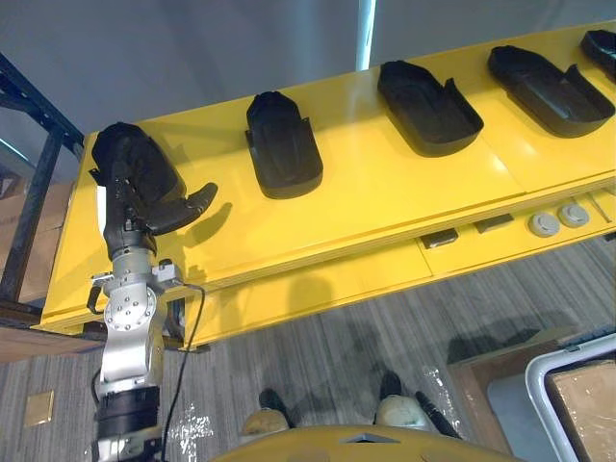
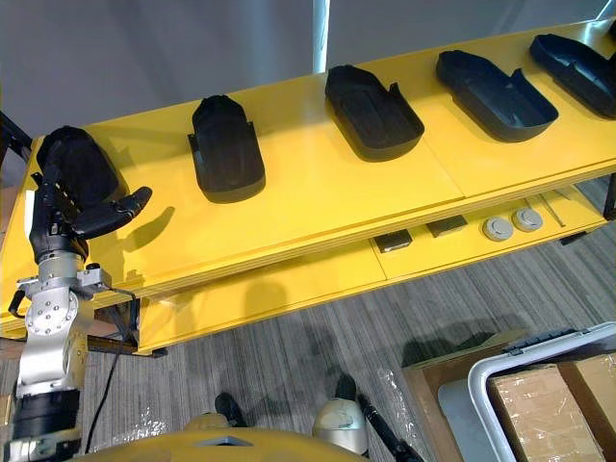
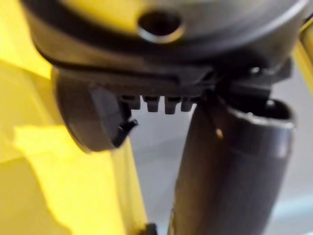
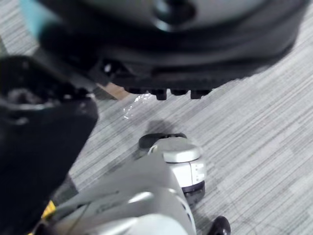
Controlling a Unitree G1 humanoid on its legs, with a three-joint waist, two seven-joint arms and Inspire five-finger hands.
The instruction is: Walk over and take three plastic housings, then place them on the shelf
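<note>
Grey striped carpet (image 1: 385,318) covers the floor. At 5 o'clock stands a white-rimmed bin (image 2: 500,371); the right eye view takes in the taped cardboard box (image 2: 544,409) inside it. The right wrist view has the right hand (image 4: 195,58) hanging over this carpet, and it is spread.

At 10 o'clock the left hand (image 1: 135,207) lies with straight fingers on the near end of the leftmost housing (image 1: 130,154), its thumb splayed towards 2 o'clock. It grips nothing.

That matte black, boat-shaped shell lies on the glossy yellow table (image 1: 385,183). The second housing (image 1: 282,144), third housing (image 1: 428,106) and fourth housing (image 1: 549,89) lie in a row towards 2 o'clock, well apart, hollow sides up. Two grey round discs (image 1: 558,219) sit on the lower ledge. The left eye view adds a black metal frame (image 1: 34,183) at 9 o'clock. A plain grey wall (image 1: 192,48) lies beyond.
</note>
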